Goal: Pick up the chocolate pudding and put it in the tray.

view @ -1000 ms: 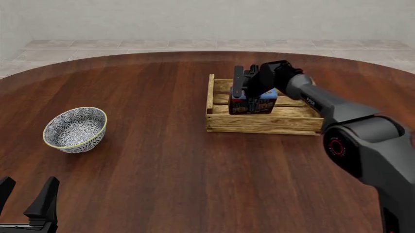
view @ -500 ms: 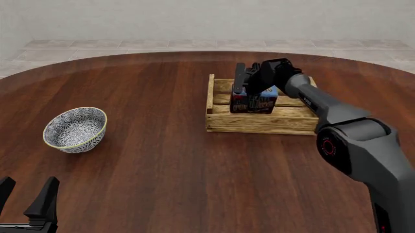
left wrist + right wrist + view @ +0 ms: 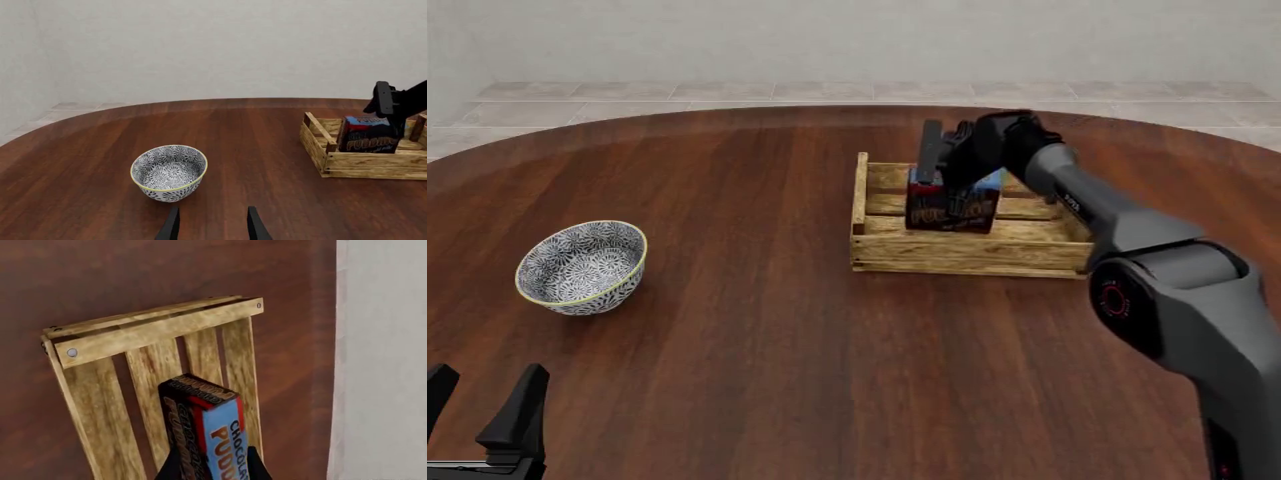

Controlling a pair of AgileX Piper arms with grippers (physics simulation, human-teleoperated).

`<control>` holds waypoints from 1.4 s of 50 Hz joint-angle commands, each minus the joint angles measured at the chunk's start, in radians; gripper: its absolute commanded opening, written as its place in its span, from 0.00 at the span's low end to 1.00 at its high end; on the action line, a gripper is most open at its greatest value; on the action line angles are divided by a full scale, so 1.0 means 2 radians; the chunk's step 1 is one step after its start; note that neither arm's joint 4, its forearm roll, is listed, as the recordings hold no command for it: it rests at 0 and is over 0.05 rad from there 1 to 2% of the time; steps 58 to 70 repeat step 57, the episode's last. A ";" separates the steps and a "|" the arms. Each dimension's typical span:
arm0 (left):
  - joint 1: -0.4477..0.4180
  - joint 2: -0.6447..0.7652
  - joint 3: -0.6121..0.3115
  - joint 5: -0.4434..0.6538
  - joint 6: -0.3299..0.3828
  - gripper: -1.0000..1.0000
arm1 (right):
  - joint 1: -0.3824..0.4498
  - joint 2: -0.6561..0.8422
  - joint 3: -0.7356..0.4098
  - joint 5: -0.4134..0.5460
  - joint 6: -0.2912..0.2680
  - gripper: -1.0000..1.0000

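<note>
The chocolate pudding (image 3: 952, 210) stands upright inside the tray (image 3: 961, 256), in its left half, apart from the walls. It also shows in the left wrist view (image 3: 369, 136) and the right wrist view (image 3: 213, 432). The tray is a light-wood slatted crate (image 3: 373, 164) (image 3: 153, 327) right of the table's middle, toward the far side. My right gripper (image 3: 945, 168) (image 3: 213, 470) is open just above the carton's top, its fingers either side of it without holding it. My left gripper (image 3: 478, 390) (image 3: 212, 226) is open and empty at the near left.
A round blue-white patterned bowl (image 3: 581, 265) (image 3: 169, 172) stands on the left of the dark wood table (image 3: 761, 350). The right arm (image 3: 1121, 240) stretches across the right side to the crate. The table's curved far edge lies behind the crate.
My right gripper has let go of the carton and risen a little above it. The carton now stands in the crate by itself. The left arm has not moved.
</note>
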 commanded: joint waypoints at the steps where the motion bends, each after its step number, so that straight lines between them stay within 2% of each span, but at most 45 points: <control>1: 0.000 0.000 0.000 0.000 0.000 1.00 | 0.003 -0.028 0.015 0.005 0.005 1.00; 11: 0.000 0.000 0.000 0.000 0.000 1.00 | 0.013 -0.048 0.016 0.018 0.013 1.00; 22: 0.000 0.000 0.000 0.000 0.000 1.00 | 0.009 -0.069 0.008 0.031 0.006 1.00; 30: 0.000 0.000 0.000 0.000 0.000 1.00 | 0.005 -0.111 0.040 0.029 0.002 1.00; 38: 0.000 0.000 0.000 0.000 0.000 1.00 | 0.002 -0.174 0.102 0.018 0.002 1.00; 44: 0.000 0.000 0.000 0.000 0.000 1.00 | -0.001 -0.247 0.181 -0.002 0.003 1.00; 50: 0.000 0.000 0.000 0.000 0.000 1.00 | 0.003 -0.327 0.252 -0.009 0.023 1.00; 52: 0.000 0.000 0.000 0.000 0.000 1.00 | 0.002 -0.336 0.262 -0.012 0.024 1.00; 54: 0.000 0.000 0.000 0.000 0.000 1.00 | 0.009 -0.367 0.297 -0.018 0.024 1.00; 57: 0.000 0.000 0.000 0.000 0.000 1.00 | 0.010 -0.397 0.310 -0.018 0.039 1.00; 70: 0.000 0.000 0.000 0.000 0.000 1.00 | 0.010 -0.397 0.310 -0.018 0.039 1.00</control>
